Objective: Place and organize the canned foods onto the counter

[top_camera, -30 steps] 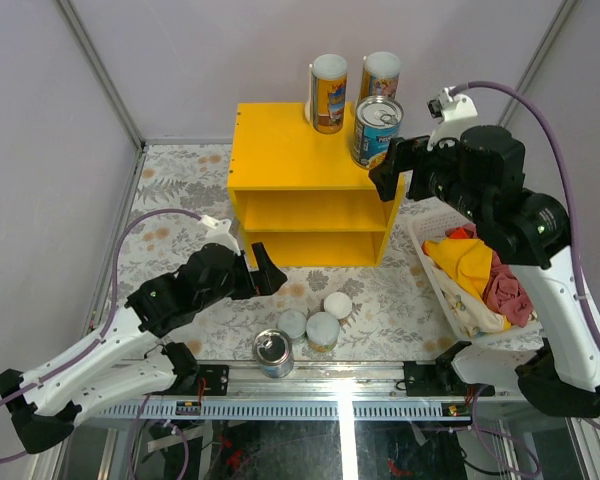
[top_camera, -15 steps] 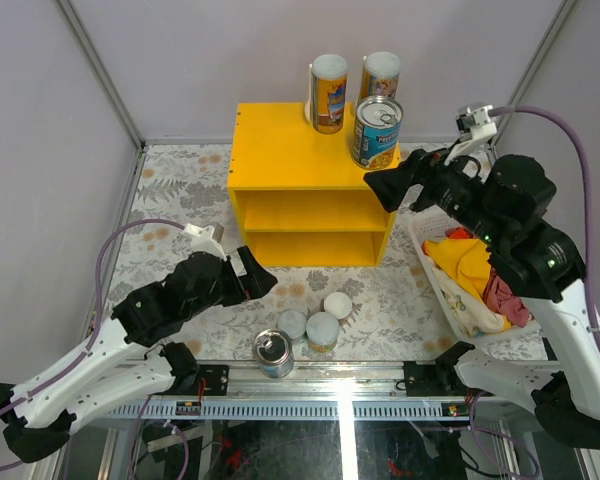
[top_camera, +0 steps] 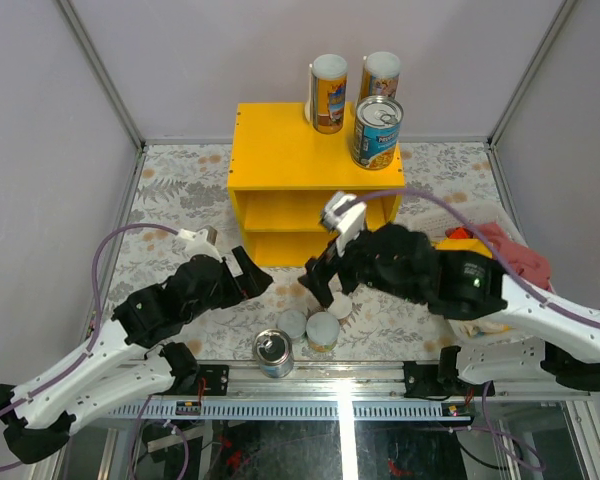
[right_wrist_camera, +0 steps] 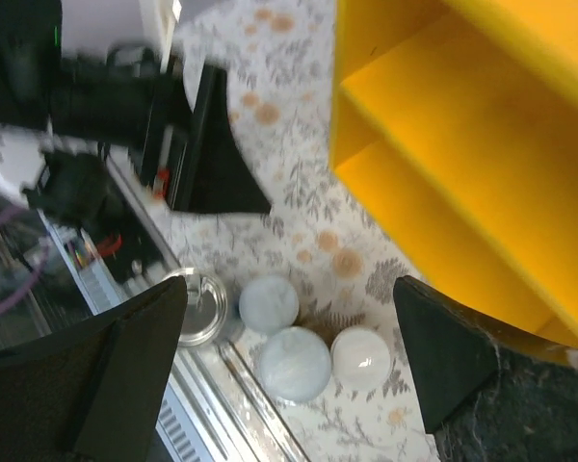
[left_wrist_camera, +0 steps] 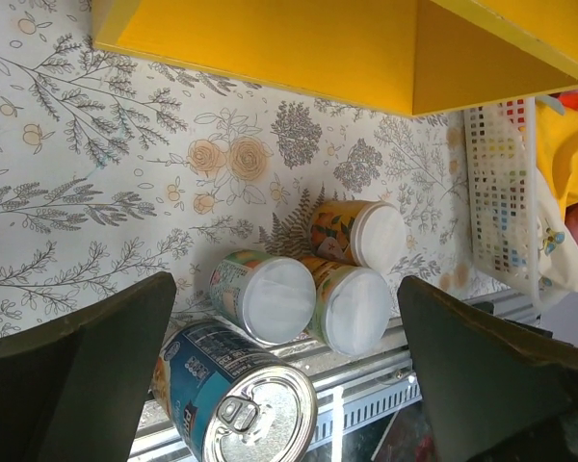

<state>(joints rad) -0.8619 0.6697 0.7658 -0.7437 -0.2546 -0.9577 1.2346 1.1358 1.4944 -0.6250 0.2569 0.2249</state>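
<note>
Step in hand: I judge this as the reach for the next can; three of the seven cans stand on the counter top and four wait on the table.
Counter: the yellow counter (top_camera: 290, 160) stands at the far middle of the table (top_camera: 180, 200), its open compartments facing near.
Cans already placed: two tall cans (top_camera: 329, 93) side by side at the far right of the counter top; the placed blue tin (top_camera: 377, 131) just near of them, at the right edge.
Cans to be moved: three small cans (left_wrist_camera: 270, 298) in a tight group at the near edge of the table, in front of the counter; the loose blue tin (left_wrist_camera: 236, 399) just near-left of them; whether it touches them I cannot tell.
Right gripper: the right gripper (top_camera: 320, 285) hangs over the group of small cans; its fingers are spread wide and nothing is between them.
Left gripper: the left gripper (top_camera: 252, 270) is left of the group and looks at it; its fingers are fully spread and it holds nothing.
Next move: I would lower the right gripper on the far small can (left_wrist_camera: 361, 234), because its far side is free; one finger must go on each side without pushing the neighbours; then close, lift, and set it in a row on the counter top.
Risk: the cans stand very close, so a finger may tip one; the basket (left_wrist_camera: 501, 192) on the right is near to the arm.
</note>
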